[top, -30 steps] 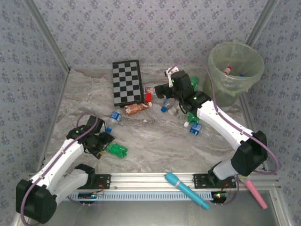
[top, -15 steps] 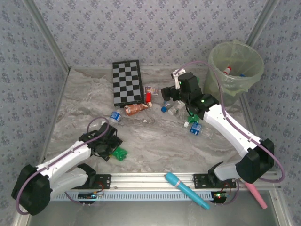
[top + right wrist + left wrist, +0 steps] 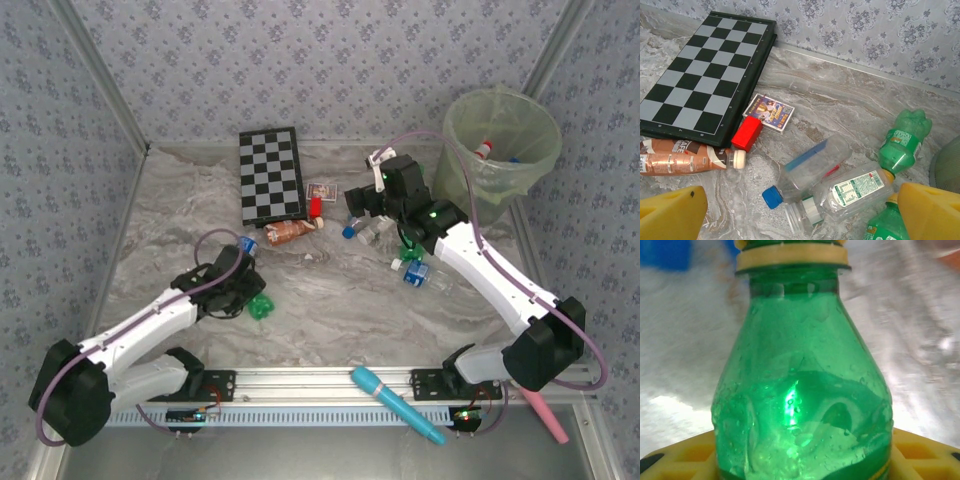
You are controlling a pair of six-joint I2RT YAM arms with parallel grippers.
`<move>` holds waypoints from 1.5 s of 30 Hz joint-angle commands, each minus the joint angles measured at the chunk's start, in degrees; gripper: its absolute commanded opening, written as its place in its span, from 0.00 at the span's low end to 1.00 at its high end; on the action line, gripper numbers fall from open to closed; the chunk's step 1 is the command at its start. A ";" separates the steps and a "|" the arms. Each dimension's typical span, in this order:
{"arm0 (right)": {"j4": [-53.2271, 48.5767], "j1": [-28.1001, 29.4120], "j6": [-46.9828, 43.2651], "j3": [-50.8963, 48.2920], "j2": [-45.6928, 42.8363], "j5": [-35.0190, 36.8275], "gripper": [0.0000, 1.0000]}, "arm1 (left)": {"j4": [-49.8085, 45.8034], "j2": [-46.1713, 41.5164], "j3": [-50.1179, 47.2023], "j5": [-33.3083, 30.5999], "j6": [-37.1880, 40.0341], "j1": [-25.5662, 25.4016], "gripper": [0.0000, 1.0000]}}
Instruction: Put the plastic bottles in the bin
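Your left jaws are closed on the green bottle (image 3: 800,390), around its body, cap ahead of them. It looks light, thin-walled and slippery, so squeeze mid-body gently. Your right jaws stand wide and empty, clear bottles (image 3: 812,167) between and below them.

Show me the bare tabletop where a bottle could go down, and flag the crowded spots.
Bare marble lies left of the chessboard toward the wall, and across the middle between the near-left green bottle and the bottle cluster. Crowded: from the brown bottle to the bin.

Bin (image 3: 482,186) R, chessboard (image 3: 270,175) L – bottles (image 3: 370,232) btwn
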 commanded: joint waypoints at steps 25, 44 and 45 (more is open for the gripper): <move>-7.57 -5.22 18.67 25.42 17.12 -49.51 0.60 | 8.50 15.73 34.91 10.19 51.31 -1.58 0.61; -2.47 -2.09 22.92 27.33 24.67 -56.11 0.57 | 8.66 16.33 36.04 12.58 50.88 -3.68 0.61; -2.12 -2.09 23.25 27.36 24.77 -56.25 0.56 | 8.59 16.35 36.04 12.66 50.86 -3.75 0.60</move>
